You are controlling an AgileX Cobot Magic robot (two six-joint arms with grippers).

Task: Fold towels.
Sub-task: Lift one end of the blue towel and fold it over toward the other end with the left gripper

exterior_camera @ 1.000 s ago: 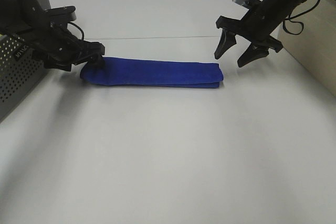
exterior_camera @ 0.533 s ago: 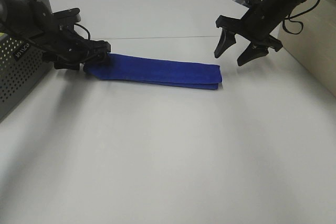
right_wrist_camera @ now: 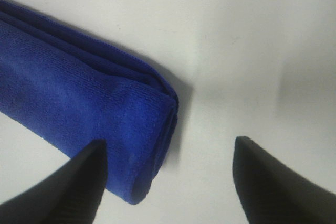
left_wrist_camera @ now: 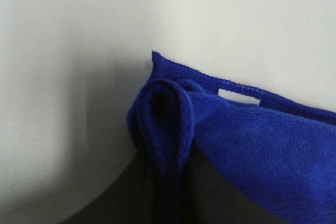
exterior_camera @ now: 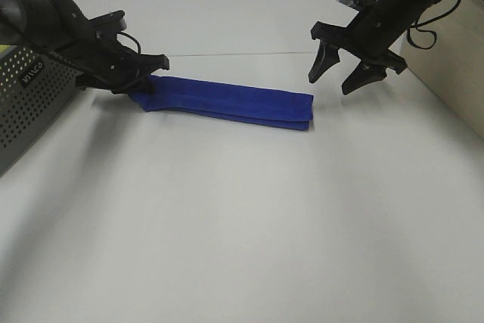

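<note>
My left hand pinches plush blue towel, long folded strip, at left end; right hand spread wide, hovering above matte white desk.

**Fig. 1. The surface I work over**

A matt white table fills my view; a thin seam crosses it toward the far side. On my left, a grey perforated basket stands on it, bearing a small label too blurred to read. On my right, a pale beige panel rises beside the table. Light is soft and even; shadows on the white surface are faint and diffuse
</note>
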